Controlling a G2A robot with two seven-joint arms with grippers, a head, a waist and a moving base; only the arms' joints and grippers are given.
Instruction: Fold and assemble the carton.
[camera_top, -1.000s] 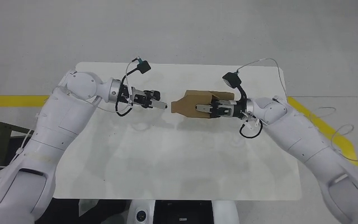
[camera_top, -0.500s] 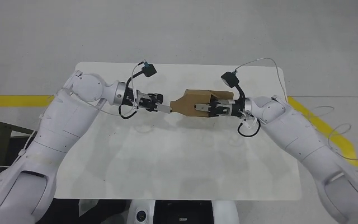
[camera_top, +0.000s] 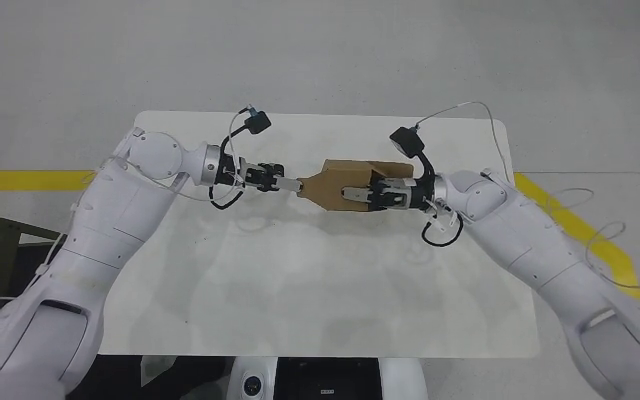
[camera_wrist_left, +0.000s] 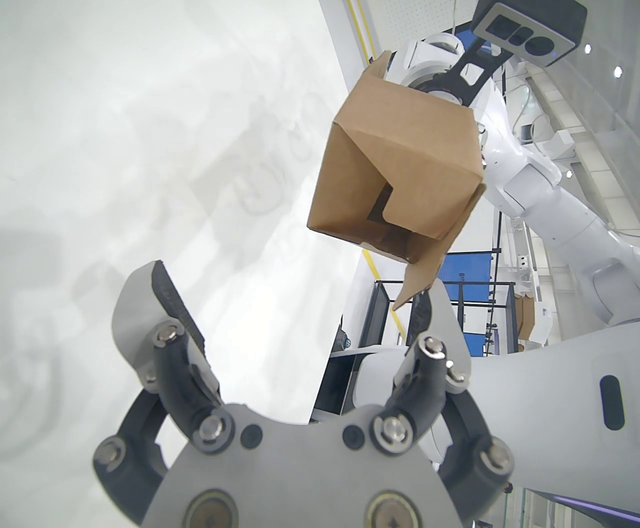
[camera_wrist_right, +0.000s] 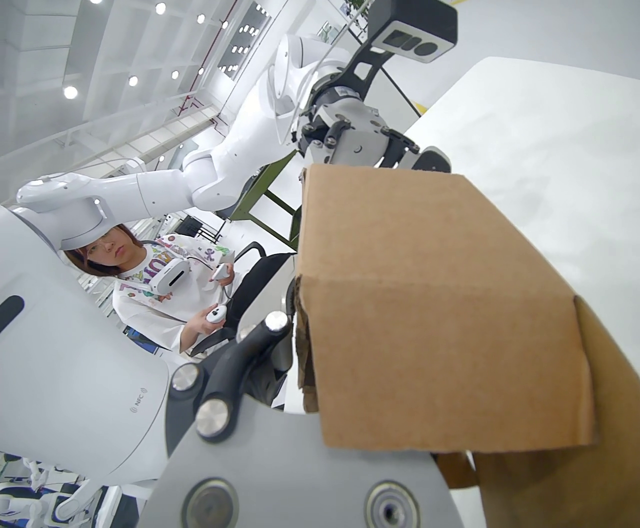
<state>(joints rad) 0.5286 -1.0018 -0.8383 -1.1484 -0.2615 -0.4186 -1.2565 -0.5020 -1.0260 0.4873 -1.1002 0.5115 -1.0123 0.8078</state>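
Item: carton (camera_top: 345, 185), brown and part-folded, held above the table (camera_top: 300, 300) at centre frame in the top view, with one end flap (camera_wrist_left: 435, 255) hanging loose. Right gripper (camera_top: 378, 193): clamped on the carton's right end. Left gripper (camera_top: 288, 186): jaws spread wide, holding nothing. Over the last second it has barely moved. It now stands at the carton's left end, one finger just beside the loose flap. You appear to be lining up to press that flap shut; this end is not yet closed.
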